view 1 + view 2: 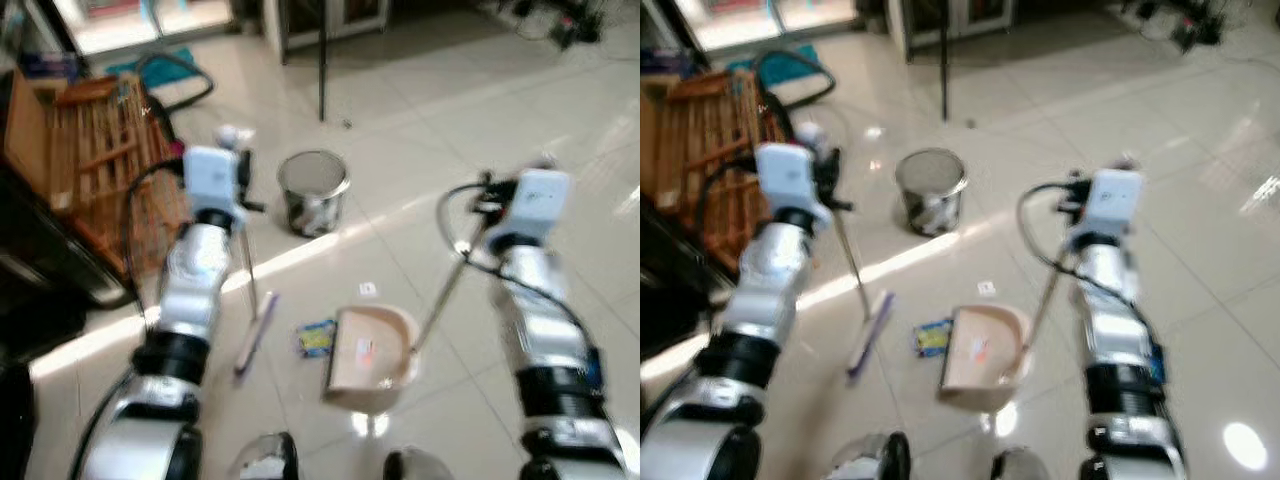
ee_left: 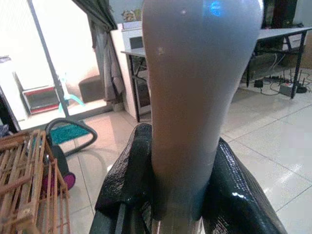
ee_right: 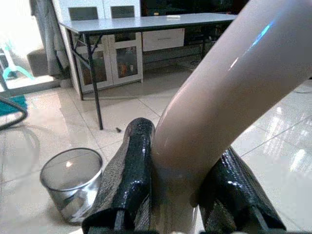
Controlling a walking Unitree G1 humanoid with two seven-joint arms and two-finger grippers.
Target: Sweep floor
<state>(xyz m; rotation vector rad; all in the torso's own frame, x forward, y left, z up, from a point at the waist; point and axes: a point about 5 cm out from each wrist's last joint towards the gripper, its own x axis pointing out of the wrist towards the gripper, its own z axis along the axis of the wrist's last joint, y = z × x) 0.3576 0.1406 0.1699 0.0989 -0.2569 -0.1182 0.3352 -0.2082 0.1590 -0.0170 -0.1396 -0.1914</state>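
My left gripper (image 2: 183,187) is shut on the grey handle of a broom (image 2: 195,97). The broom's shaft slants down to its purple-grey head (image 1: 255,335), which rests on the tiles. My right gripper (image 3: 178,195) is shut on the beige handle of a dustpan (image 3: 229,97). The beige dustpan (image 1: 372,358) lies on the floor between my arms, with bits of litter in it. A blue and yellow wrapper (image 1: 317,338) lies between the broom head and the pan's mouth. A small white scrap (image 1: 368,289) lies a little beyond the pan.
A metal mesh bin (image 1: 313,190) stands on the tiles ahead. A wooden rack (image 1: 90,150) and dark furniture (image 1: 40,270) are at the left. A black table leg (image 1: 322,60) and a hose on a teal mat (image 1: 165,70) are further off. Open tile floor lies at the right.
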